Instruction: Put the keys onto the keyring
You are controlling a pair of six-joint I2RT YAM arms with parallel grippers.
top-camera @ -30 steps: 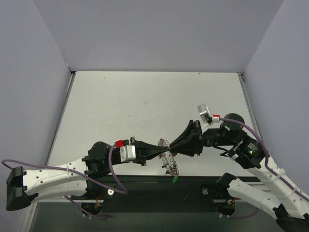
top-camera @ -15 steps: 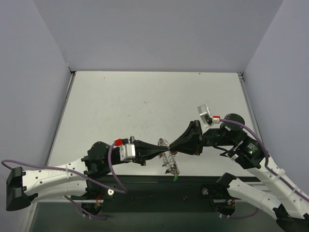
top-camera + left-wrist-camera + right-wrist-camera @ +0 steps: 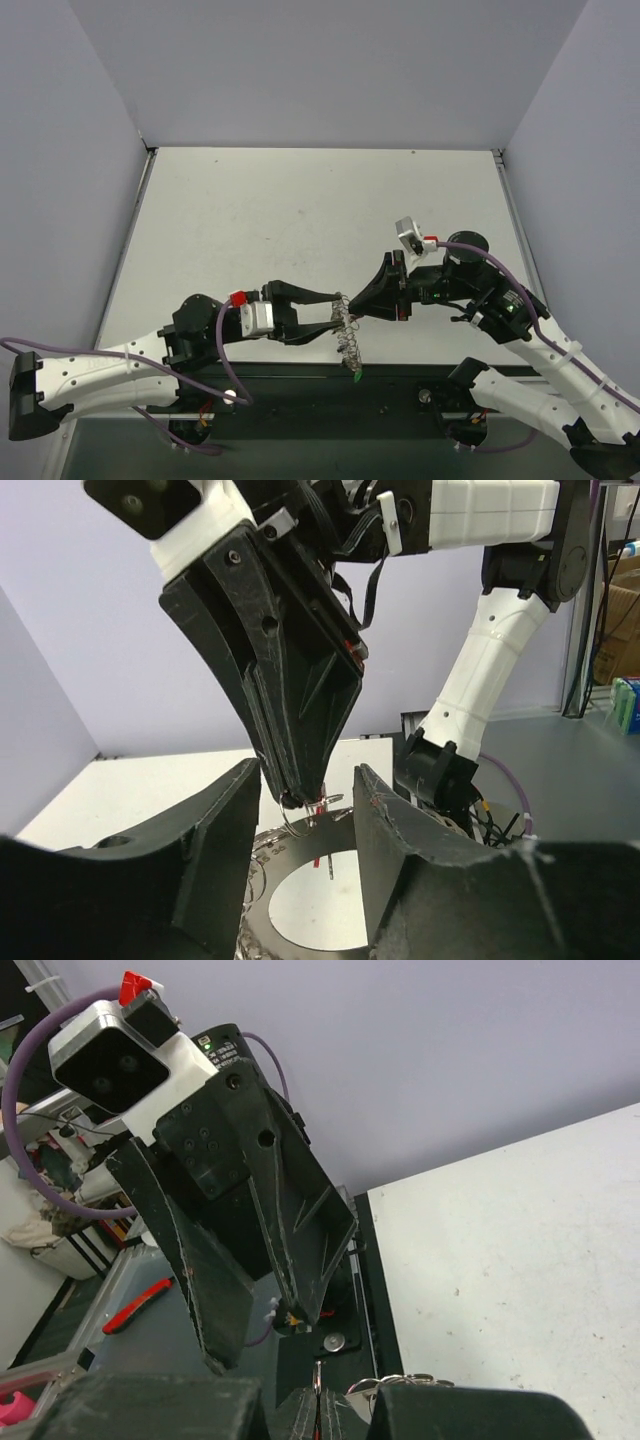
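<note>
The silvery keyring (image 3: 348,335) hangs on edge near the table's front edge, with a green key (image 3: 357,378) dangling at its bottom. My right gripper (image 3: 351,308) is shut on a small loop at the keyring's rim. In the left wrist view its tips (image 3: 295,798) pinch that loop beside a red key (image 3: 322,806). My left gripper (image 3: 337,318) is open, both fingers to the left of the keyring (image 3: 300,838), apart from it. The right wrist view shows my shut right gripper (image 3: 318,1405) on a thin metal edge, with rim loops (image 3: 400,1385) beside it.
The white table (image 3: 300,220) stretches behind the arms, with grey walls on three sides. A black strip (image 3: 400,375) runs along the near edge by the arm bases. A red-handled tool (image 3: 140,1305) lies off the table, below.
My left gripper has opened and let go of the keyring, which now hangs from the shut right gripper. Both grippers and the keyring have shifted slightly left.
</note>
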